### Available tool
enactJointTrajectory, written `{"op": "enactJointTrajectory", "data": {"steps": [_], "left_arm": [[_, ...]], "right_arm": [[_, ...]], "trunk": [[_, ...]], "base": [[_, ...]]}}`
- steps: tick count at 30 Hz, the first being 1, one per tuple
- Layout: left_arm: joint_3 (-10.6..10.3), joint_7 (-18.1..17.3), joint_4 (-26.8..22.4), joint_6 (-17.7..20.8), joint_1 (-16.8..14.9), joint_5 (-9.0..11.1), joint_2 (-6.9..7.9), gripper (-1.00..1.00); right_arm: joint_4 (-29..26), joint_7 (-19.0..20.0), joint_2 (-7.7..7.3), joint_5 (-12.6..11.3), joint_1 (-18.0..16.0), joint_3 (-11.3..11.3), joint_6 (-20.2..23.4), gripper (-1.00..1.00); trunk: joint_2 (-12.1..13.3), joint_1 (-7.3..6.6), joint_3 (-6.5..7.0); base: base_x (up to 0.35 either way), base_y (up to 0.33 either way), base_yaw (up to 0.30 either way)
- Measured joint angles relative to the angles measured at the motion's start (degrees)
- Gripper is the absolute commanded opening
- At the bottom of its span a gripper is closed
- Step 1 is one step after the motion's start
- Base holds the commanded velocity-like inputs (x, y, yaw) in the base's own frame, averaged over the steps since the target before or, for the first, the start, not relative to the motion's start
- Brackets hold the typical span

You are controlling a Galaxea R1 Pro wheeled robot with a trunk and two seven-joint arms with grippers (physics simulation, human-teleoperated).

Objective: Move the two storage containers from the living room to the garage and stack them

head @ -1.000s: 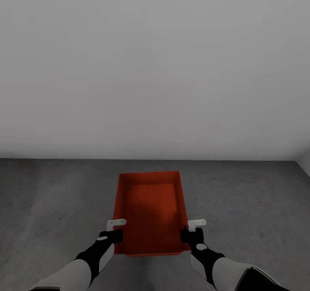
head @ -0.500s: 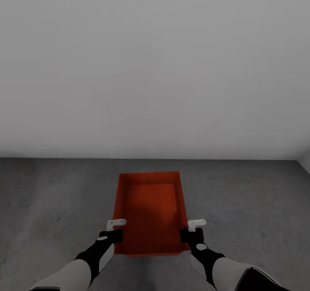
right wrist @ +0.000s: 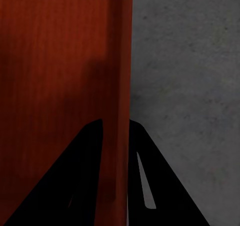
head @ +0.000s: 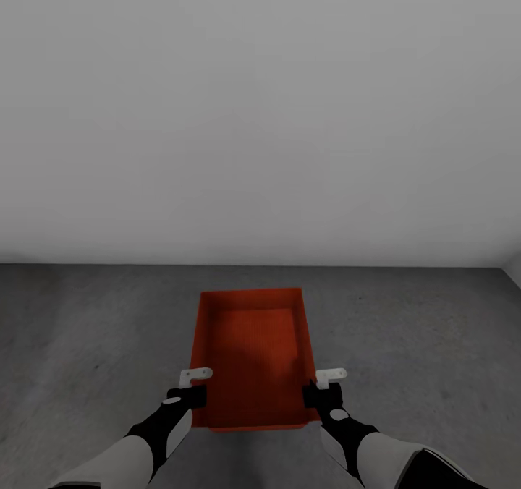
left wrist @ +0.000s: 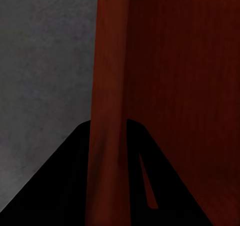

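Observation:
One orange-red open-top storage container (head: 253, 355) sits low in front of me over the dark grey garage floor (head: 420, 330), its long axis pointing away from me. My left gripper (head: 194, 388) is shut on its left side wall near the close corner. My right gripper (head: 324, 386) is shut on the right side wall opposite. In the left wrist view the container wall (left wrist: 107, 75) runs between the dark fingers of the left gripper (left wrist: 107, 131). The right wrist view shows the same for the container wall (right wrist: 119, 60) and the right gripper (right wrist: 116, 131). Whether the container touches the floor, I cannot tell.
A plain white wall (head: 260, 113) stands a short way beyond the container and meets the concrete along a straight line. A corner with a second wall (head: 515, 272) shows at the far right. Bare mottled concrete spreads to both sides of the container.

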Motion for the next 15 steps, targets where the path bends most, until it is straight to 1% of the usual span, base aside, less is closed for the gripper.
{"op": "enactJointTrajectory", "data": {"steps": [15], "left_arm": [[0.0,0.0,0.0,0.0,0.0,0.1,-0.01,-1.0]], "right_arm": [[0.0,0.0,0.0,0.1,0.0,0.0,0.0,-1.0]], "trunk": [[-6.0,3.3,-2.69]], "base": [[0.0,0.0,0.0]]}}
